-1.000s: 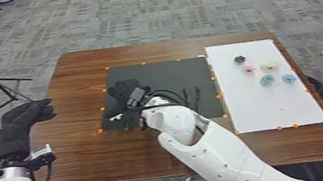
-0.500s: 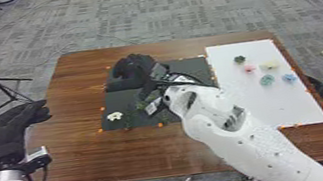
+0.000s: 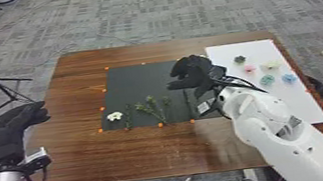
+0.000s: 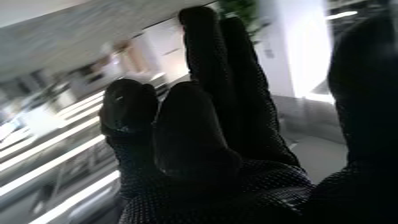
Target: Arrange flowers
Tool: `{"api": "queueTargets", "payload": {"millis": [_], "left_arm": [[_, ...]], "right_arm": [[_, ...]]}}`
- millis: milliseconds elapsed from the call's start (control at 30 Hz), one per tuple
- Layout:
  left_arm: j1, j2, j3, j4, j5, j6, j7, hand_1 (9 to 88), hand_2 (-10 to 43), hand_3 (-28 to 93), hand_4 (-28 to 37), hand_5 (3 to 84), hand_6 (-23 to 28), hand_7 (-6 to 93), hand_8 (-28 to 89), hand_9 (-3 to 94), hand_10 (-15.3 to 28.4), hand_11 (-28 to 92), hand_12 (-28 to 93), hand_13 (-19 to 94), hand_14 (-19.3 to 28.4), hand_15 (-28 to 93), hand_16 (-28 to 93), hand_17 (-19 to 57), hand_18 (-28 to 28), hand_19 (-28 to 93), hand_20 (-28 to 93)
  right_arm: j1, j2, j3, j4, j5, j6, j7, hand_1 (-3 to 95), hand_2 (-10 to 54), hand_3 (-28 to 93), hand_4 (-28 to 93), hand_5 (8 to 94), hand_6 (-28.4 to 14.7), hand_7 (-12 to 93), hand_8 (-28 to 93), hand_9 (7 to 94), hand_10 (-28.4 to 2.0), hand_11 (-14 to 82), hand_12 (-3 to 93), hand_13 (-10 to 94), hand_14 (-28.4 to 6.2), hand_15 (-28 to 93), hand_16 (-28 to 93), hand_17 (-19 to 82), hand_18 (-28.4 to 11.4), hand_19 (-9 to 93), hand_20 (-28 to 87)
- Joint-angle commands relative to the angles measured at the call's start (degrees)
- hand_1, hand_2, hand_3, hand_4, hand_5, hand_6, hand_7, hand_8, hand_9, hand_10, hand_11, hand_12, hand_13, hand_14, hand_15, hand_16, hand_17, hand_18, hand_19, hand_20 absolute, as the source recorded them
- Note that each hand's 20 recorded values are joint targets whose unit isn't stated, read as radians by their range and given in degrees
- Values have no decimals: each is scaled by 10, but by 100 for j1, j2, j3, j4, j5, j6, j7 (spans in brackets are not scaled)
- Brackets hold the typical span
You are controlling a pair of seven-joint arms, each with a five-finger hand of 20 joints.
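On the dark mat (image 3: pixel 139 79), which lies on the bench (image 3: pixel 85 154): one white flower (image 3: pixel 115 116) at the near left corner; green sprigs (image 3: pixel 152 109) just beside it, spread along the near edge. Exact stem count cannot be read. On the white board (image 3: pixel 248 107), right of the mat: a dark green rosette (image 3: pixel 240 59), pink bloom (image 3: pixel 249 69), cream bloom (image 3: pixel 269 65), teal bloom (image 3: pixel 267 80) and blue bloom (image 3: pixel 289 78), loosely clustered.

Right robot hand (image 3: pixel 191 72): released, holding nothing, over the mat's right side near the board. Left robot hand (image 3: pixel 18 119): relaxed, empty, off to the left.

Progress, judged: partial. Greenery and one flower are on the mat; the five board pieces probably remain to be brought across and combined with the sprigs.
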Motion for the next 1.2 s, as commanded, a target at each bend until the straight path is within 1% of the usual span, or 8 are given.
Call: {"api": "queueTargets", "payload": {"millis": [33,200,300,567,633,800,1000,1200], "left_arm": [[172,-157,77,-62,-4,89,54,360,77,664,-217,558,22,247,-87,580,133,296,142,476,177,501,-19,57,151,373,316],[182,-178,117,-71,-7,93,56,360,77,664,-217,557,22,246,-87,580,133,296,143,476,176,501,-20,56,151,372,315],[162,-172,137,-64,-5,83,67,360,76,665,-217,558,22,246,-87,580,133,296,142,475,176,501,-19,55,152,372,315],[227,-175,89,-93,-29,123,96,360,75,667,-217,558,22,246,-87,580,133,296,142,476,176,500,-19,55,151,371,315],[212,-181,110,-87,-23,118,92,359,75,668,-217,557,22,246,-86,580,133,296,142,476,176,500,-19,56,151,370,314],[159,-184,151,-82,-18,103,86,360,74,668,-217,558,21,246,-87,580,133,296,142,476,176,500,-19,56,150,369,314],[198,-214,155,-104,-12,112,111,360,74,666,-217,558,21,246,-87,579,133,296,142,475,176,501,-19,55,151,371,315],[196,-246,209,-110,-14,118,122,359,74,667,-216,557,22,244,-86,579,133,296,142,476,176,501,-19,55,151,371,315]], "right_arm": [[-315,549,805,837,-556,1085,56,324,-93,686,-172,607,-10,223,-115,747,-116,152,151,835,-46,807,301,443,-237,891,436],[-442,509,1241,1164,-861,927,1,336,-95,697,-197,567,-4,251,-123,718,-111,164,166,811,-51,804,301,423,-232,866,451],[-592,574,1507,1302,-1004,984,43,334,-95,701,-204,552,-4,256,-124,703,-111,166,167,798,-54,804,300,414,-234,856,458],[-1523,811,2467,1079,-900,1048,152,328,-95,709,-216,541,-3,266,-127,686,-113,171,170,789,-59,805,293,403,-236,843,472],[-1659,819,2576,1065,-952,1075,95,329,-95,709,-218,541,-3,267,-128,686,-113,171,170,789,-59,806,292,404,-235,842,474],[-1761,805,2601,1086,-960,982,38,326,-95,709,-220,541,-3,267,-129,687,-113,172,170,787,-59,809,289,403,-236,841,478],[-1513,823,2392,1248,-1046,917,-137,318,-95,703,-215,539,-2,267,-129,689,-112,177,171,787,-62,812,288,402,-238,839,483],[-1228,799,2186,1527,-1283,798,-245,314,-95,702,-213,537,-3,265,-128,686,-112,177,170,787,-63,814,286,401,-240,837,486]]}}
